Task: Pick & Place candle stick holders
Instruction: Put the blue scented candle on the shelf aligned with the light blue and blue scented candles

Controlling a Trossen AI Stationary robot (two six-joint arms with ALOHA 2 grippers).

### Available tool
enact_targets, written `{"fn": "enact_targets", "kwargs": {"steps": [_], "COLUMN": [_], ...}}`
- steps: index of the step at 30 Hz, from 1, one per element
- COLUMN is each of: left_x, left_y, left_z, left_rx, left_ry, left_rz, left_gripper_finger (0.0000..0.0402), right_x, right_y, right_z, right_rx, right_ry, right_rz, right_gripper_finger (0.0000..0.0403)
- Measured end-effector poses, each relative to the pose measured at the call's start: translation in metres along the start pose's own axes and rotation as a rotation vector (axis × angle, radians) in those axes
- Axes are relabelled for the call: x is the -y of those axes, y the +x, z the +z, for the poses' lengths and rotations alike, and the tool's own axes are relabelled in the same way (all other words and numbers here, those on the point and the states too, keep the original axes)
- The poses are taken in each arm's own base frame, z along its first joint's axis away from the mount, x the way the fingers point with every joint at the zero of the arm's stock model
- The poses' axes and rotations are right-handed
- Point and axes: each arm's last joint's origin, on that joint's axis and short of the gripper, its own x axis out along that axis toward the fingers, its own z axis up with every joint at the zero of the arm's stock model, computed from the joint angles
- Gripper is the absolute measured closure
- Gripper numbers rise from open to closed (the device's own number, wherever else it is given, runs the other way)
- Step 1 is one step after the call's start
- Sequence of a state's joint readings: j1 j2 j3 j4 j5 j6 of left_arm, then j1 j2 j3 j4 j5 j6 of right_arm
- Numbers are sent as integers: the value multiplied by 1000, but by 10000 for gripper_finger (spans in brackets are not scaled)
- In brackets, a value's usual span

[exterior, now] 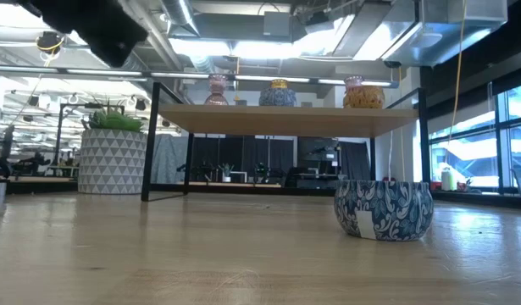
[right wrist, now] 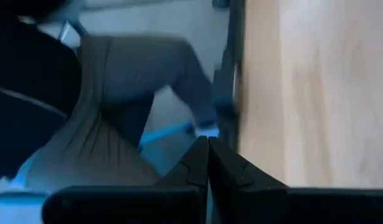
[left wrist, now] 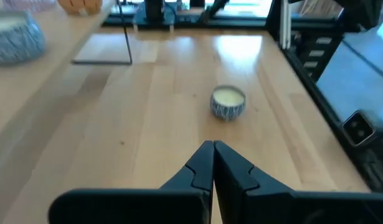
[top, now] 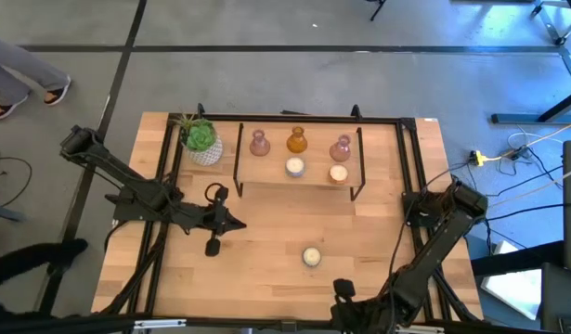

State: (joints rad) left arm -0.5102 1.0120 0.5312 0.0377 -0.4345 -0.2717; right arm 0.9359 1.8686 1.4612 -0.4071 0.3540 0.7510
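Two pink glass holders (top: 259, 142) (top: 341, 147) and an amber one (top: 297, 140) stand on a low black-framed wooden shelf (top: 266, 188) at the table's far side. Two cream votives (top: 294, 166) (top: 338, 173) stand in front of them on the shelf. A third votive with a blue patterned wall (top: 311, 256) (left wrist: 228, 102) (exterior: 383, 209) stands on the table, toward the near edge. My left gripper (top: 240, 223) (left wrist: 213, 155) is shut and empty, left of that votive, pointing at it. My right gripper (top: 341, 288) (right wrist: 208, 149) is shut and empty at the table's near edge.
A green plant in a white patterned pot (top: 201, 139) (exterior: 113, 152) stands at the far left, beside the shelf. Black rails (top: 410, 167) frame the table. A person's legs (right wrist: 116, 93) show beyond the near edge. Bare wood lies between the shelf and the lone votive.
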Motion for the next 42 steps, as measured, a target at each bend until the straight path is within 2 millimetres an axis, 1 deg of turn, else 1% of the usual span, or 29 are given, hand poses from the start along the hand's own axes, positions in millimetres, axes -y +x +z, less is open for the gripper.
{"fn": "enact_targets", "kwargs": {"steps": [3,5,8,12,15,19,24,29,33,35,42], "left_x": [3,5,8,9,10,15,25,25,25,25,25], "left_y": [10,17,30,45,54,65,75,81,83,83,83], "left_z": [-6,-10,-14,-18,-19,-20,-28,-38,-41,-40,-39], "left_rx": [-32,-42,-41,-33,-16,31,32,-14,-29,-25,-6], "left_ry": [0,-1,2,8,-5,17,36,36,29,27,20], "left_rz": [9,13,16,-7,-37,-98,-195,-190,-187,-188,-183], "left_gripper_finger": [397,396,399,399,396,400,397,399,399,397,400], "right_x": [2,3,6,14,29,40,40,42,41,41,45], "right_y": [9,14,28,41,40,33,38,48,64,71,75], "right_z": [-14,-21,-32,-38,-43,-48,-53,-63,-76,-80,-75], "right_rx": [-77,-86,-86,-127,-187,-173,-203,-235,-276,-270,-226], "right_ry": [38,64,65,65,170,266,293,233,131,126,108], "right_rz": [-46,-102,-169,-229,-354,-509,-509,-539,-527,-522,-543], "right_gripper_finger": [393,393,393,393,393,393,392,391,365,345,278]}}
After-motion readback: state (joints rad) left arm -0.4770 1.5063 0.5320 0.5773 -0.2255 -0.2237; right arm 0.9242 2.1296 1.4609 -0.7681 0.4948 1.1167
